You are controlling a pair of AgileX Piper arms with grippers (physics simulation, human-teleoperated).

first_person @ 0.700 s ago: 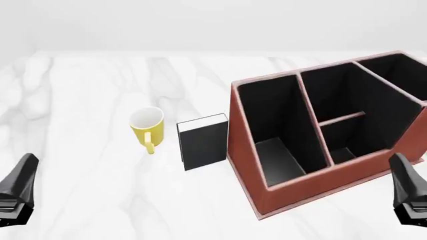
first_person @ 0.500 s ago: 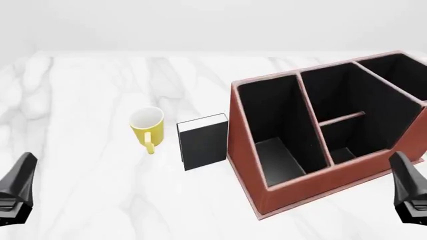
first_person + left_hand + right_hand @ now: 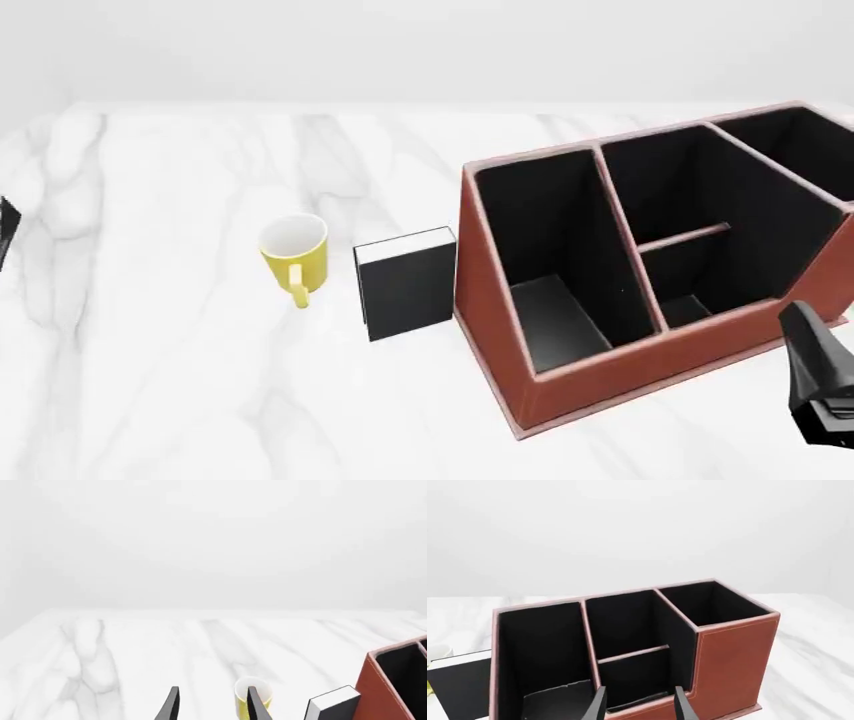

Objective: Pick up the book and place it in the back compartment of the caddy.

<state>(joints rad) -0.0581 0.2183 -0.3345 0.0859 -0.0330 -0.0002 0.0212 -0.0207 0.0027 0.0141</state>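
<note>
The black book (image 3: 407,285) with white page edges stands upright on the marble table, between the yellow mug (image 3: 295,256) and the reddish-brown caddy (image 3: 497,330). It is close to the caddy's left wall. The caddy's black-lined cells hold nothing. Only a dark sliver of my left gripper (image 3: 6,228) shows at the front view's left edge, far from the book. In its wrist view the left gripper (image 3: 212,696) is open, with the mug (image 3: 255,694), book (image 3: 332,704) and caddy (image 3: 395,685) ahead of it. My right gripper (image 3: 814,375) hangs open by the caddy's near right corner, facing the caddy (image 3: 730,655).
The white marble table (image 3: 174,380) stretches to the left and in front of the mug. The caddy's slanted front wall stands between my right gripper and the book (image 3: 460,686).
My left gripper has risen from the front view's lower left corner to its left edge at mid height, almost out of view. The right gripper, book, mug and caddy have not moved.
</note>
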